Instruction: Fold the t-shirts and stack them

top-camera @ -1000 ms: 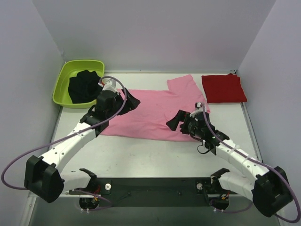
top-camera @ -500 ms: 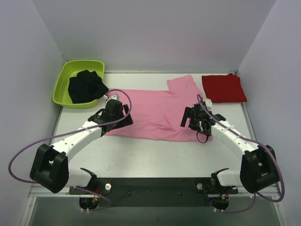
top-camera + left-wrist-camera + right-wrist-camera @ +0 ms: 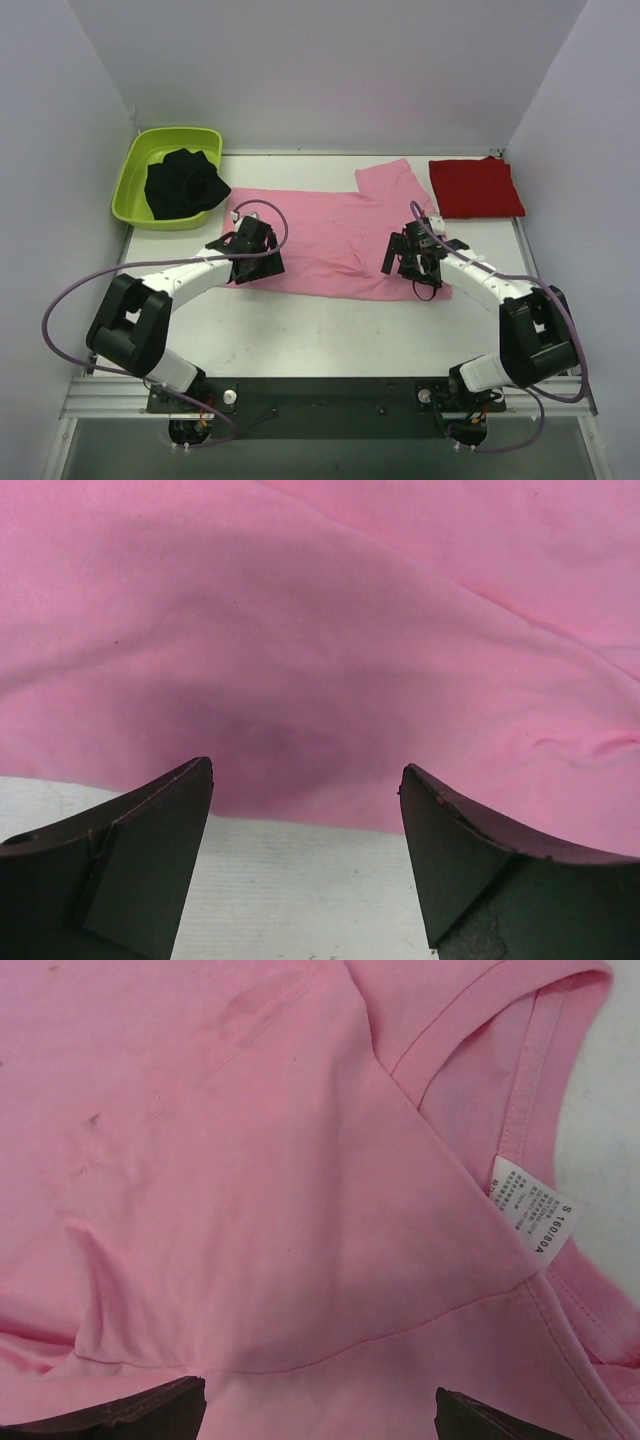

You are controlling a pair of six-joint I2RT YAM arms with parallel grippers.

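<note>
The light pink t-shirt lies spread flat across the middle of the table. The deep red t-shirt lies folded at the back right. My left gripper is open and empty, low over the pink shirt's near left edge; in the left wrist view the hem lies between its fingers. My right gripper is open and empty, low over the pink shirt's right part. In the right wrist view the collar and a white label show ahead of the fingertips.
A lime green tub stands at the back left with a black cloth in it. White walls close the table on the left, back and right. Purple cables loop from both arms.
Both arms have drawn back and dropped toward the table. The left gripper moved from the shirt's upper left to its near left edge. The right gripper moved right and lower over the shirt.
</note>
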